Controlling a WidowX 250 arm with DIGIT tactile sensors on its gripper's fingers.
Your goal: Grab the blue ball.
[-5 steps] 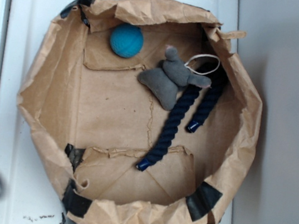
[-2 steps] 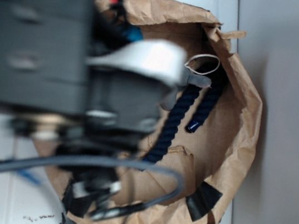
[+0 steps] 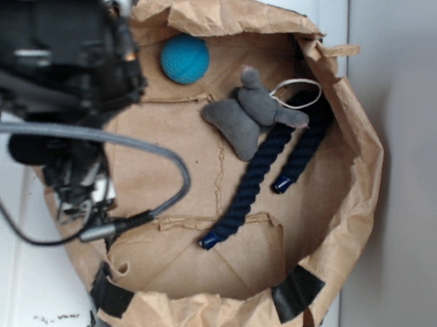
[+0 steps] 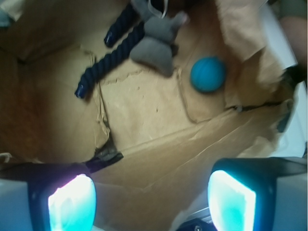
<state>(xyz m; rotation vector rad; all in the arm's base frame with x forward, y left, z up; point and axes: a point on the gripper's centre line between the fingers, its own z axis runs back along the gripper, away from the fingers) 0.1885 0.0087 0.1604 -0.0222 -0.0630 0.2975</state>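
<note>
Our two fingers [image 4: 72, 204] stand wide apart at the bottom of the wrist view, nothing between them, so the gripper [image 4: 151, 202] hangs empty over the near paper wall. One blue ball [image 3: 185, 59] sits alone at the upper left of the paper bag [image 3: 341, 223] floor, clear of everything. One grey plush toy [image 3: 246, 114] lies at centre, touching one navy rope [image 3: 261, 178]. The arm [image 3: 50, 48] looms blurred over the bag's left rim. Bare paper floor spreads around the ball.
</note>
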